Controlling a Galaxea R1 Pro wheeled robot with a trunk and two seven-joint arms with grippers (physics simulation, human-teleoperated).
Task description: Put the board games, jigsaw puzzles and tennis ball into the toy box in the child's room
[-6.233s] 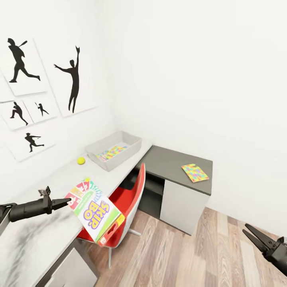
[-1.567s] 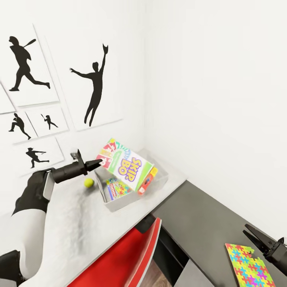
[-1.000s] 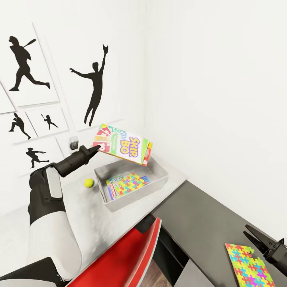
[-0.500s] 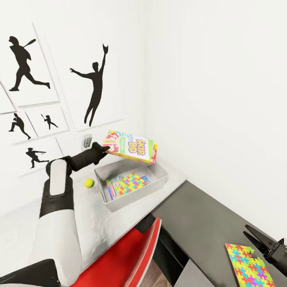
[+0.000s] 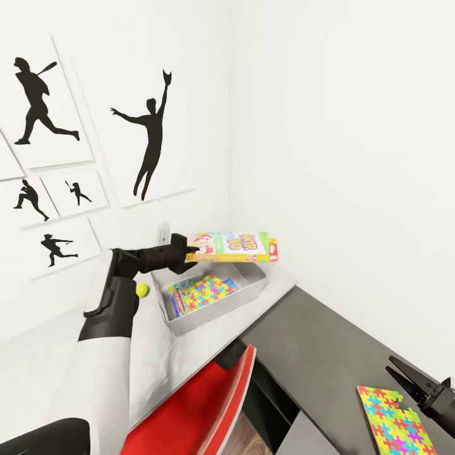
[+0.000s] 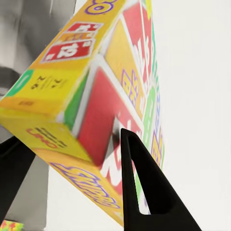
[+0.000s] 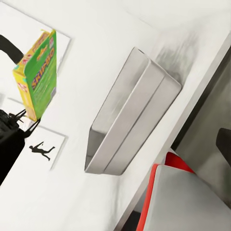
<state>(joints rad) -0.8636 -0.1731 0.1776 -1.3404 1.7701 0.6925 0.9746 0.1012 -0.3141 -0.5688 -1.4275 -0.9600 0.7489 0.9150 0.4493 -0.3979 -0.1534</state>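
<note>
My left gripper (image 5: 191, 253) is shut on one end of the Skip-Bo board game (image 5: 237, 247), holding it almost flat just above the toy box (image 5: 253, 292) on the pale table (image 5: 158, 341). In the left wrist view the game box (image 6: 96, 96) sits clamped between the dark fingers (image 6: 139, 187). Inside the toy box a jigsaw puzzle (image 5: 210, 291) lies on a printed game box (image 5: 179, 299). The tennis ball (image 5: 144, 289) rests left of the box, half behind my arm. A second jigsaw puzzle (image 5: 395, 420) lies on the dark lower section, beside my open right gripper (image 5: 395, 370).
A red chair (image 5: 196, 411) is tucked under the table in front of the toy box. White walls meet in a corner right behind the box, with black silhouette pictures (image 5: 148, 139) on the left wall. The right wrist view shows the toy box (image 7: 130, 115) from outside.
My left arm has reached further right and levelled the Skip-Bo box, which now lies nearly flat and lower over the toy box. The right arm is unchanged.
</note>
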